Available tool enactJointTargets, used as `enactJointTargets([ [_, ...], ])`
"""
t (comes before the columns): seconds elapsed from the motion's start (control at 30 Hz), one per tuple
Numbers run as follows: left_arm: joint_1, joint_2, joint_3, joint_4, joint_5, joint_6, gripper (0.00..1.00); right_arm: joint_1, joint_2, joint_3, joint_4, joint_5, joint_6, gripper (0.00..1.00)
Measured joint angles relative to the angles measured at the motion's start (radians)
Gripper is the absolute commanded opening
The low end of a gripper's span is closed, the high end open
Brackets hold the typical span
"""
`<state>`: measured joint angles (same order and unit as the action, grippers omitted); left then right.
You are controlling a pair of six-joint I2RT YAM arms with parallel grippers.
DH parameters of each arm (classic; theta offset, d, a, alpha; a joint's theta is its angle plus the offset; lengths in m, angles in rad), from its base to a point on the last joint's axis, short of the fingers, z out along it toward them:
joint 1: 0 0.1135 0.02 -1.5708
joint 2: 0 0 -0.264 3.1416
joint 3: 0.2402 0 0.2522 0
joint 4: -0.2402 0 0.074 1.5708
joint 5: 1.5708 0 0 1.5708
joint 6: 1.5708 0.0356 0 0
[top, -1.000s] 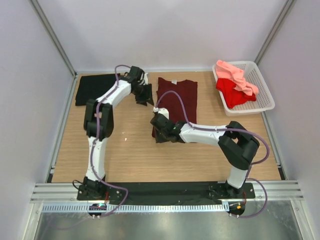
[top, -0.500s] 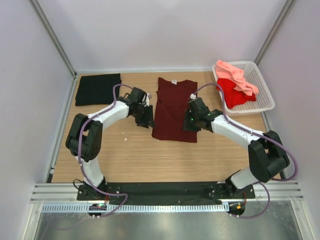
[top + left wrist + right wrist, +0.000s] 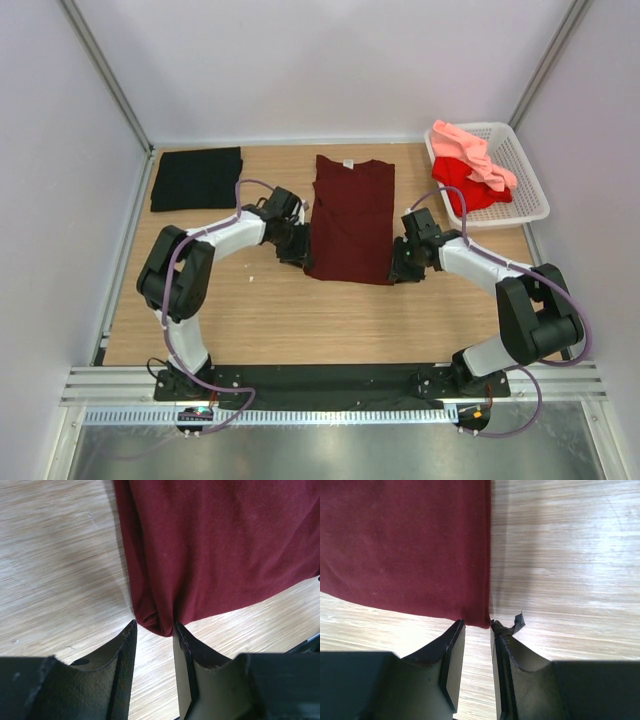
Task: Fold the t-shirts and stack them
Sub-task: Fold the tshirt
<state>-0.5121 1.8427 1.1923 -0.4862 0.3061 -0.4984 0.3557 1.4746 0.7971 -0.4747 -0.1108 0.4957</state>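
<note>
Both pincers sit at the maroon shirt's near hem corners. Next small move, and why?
Probably close both: the left pincer and right pincer each stand open with a near hem corner of the maroon t-shirt right at the tips. The cloth lies flat, so nothing is gripped yet.

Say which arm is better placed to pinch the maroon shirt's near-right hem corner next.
Right. The right gripper has its open jaws straddling that corner of the maroon shirt; the left gripper is across the hem, at the near-left corner.
</note>
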Motion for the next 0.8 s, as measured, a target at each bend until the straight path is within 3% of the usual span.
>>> enactJointTargets([
  [0.3, -0.019, 0.021, 0.000, 0.019, -0.001, 0.001, 0.34, -0.007, 0.008, -0.034, 0.061, -0.031, -0.013, 0.33],
  [0.4, -0.020, 0.034, 0.000, 0.023, -0.005, 0.001, 0.20, -0.009, 0.023, -0.034, 0.072, -0.032, -0.019, 0.32],
  [0.5, -0.020, 0.042, 0.000, 0.023, -0.008, 0.002, 0.05, -0.011, 0.035, -0.034, 0.083, -0.031, -0.023, 0.26],
  [0.6, -0.020, 0.043, 0.004, 0.016, -0.023, 0.002, 0.00, -0.011, 0.044, -0.034, 0.095, -0.031, -0.028, 0.01],
  [0.8, -0.023, 0.043, 0.026, -0.033, -0.080, -0.001, 0.00, -0.016, 0.048, -0.031, 0.100, -0.032, -0.028, 0.01],
])
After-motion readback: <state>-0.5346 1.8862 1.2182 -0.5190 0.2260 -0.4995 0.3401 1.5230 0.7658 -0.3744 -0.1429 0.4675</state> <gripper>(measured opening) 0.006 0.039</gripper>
